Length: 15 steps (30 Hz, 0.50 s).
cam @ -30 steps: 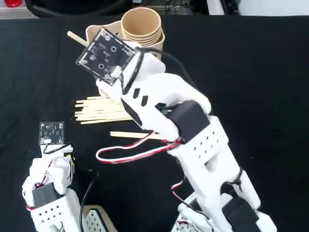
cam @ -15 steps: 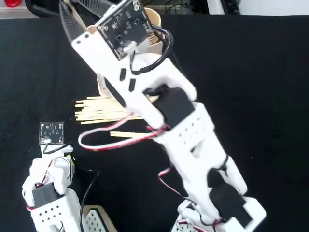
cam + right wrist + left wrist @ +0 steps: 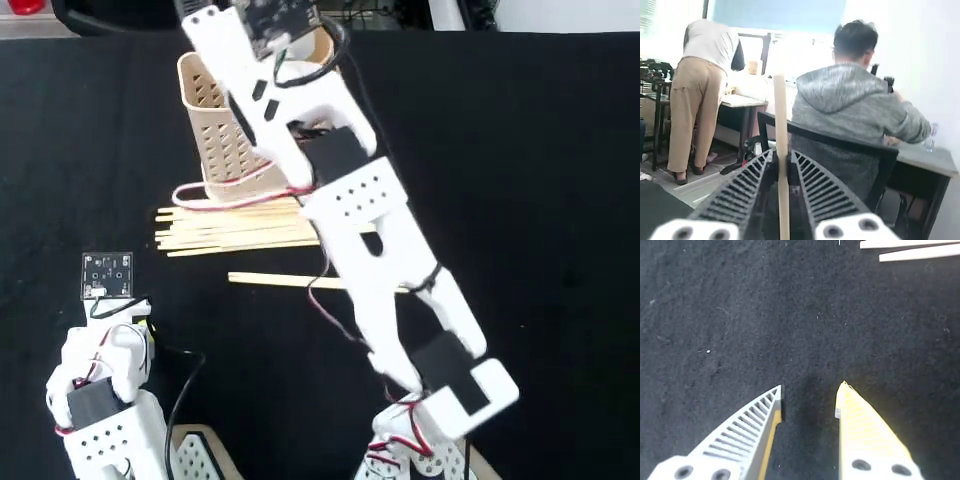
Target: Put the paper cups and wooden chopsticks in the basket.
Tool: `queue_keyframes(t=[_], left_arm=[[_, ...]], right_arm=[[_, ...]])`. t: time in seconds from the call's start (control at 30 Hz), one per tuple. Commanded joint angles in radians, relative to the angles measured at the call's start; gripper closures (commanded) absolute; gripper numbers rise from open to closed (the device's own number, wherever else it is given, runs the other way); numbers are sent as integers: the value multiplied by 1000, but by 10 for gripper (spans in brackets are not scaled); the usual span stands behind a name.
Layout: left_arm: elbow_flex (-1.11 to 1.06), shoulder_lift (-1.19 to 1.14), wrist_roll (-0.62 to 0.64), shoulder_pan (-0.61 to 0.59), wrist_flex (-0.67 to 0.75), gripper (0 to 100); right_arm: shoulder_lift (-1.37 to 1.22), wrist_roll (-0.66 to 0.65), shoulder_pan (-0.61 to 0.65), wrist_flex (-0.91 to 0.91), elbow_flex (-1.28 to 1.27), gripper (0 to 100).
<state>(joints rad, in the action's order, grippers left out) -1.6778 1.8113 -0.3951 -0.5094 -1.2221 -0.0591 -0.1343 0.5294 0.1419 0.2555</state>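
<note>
Wooden chopstick [image 3: 779, 115] stood clamped between the fingers of the right gripper [image 3: 782, 155], its free end pointing up toward the room beyond the table's far edge. A second before, that gripper had hung low over the basket [image 3: 215, 140] with the stick slanting across the rim. Since then the right arm [image 3: 370, 230] had swung up and stretched toward the far edge, carrying the stick above and past the basket's mouth. By my reading the stick was not yet delivered: it needed to tip down and be let go inside.

The basket stood near the middle of the far edge, its perforated inner wall bare where it showed. A tan rim of the paper cups [image 3: 322, 48] peeked out beside the arm. The earlier picture had the stack upright at the basket's right side, though whether inside it I could not tell. The bundle of chopsticks [image 3: 225, 228] lay on the table [image 3: 520, 200] just on the near side of the basket, with a single chopstick [image 3: 270, 279] apart, nearer still. The left gripper [image 3: 810, 395] hovered over bare table toward the near left corner, fingers parted and holding nothing
</note>
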Motion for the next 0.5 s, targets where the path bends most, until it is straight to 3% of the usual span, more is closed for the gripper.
queue_keyframes(t=[0.0,0.27,0.47], left_arm=[[16,3,-8,-5,18,816],[16,3,-8,-5,18,816],[16,3,-8,-5,20,816]], right_arm=[[-27,49,-28,-23,-1,987],[-148,68,-25,83,18,972],[-148,66,-25,348,177,706]])
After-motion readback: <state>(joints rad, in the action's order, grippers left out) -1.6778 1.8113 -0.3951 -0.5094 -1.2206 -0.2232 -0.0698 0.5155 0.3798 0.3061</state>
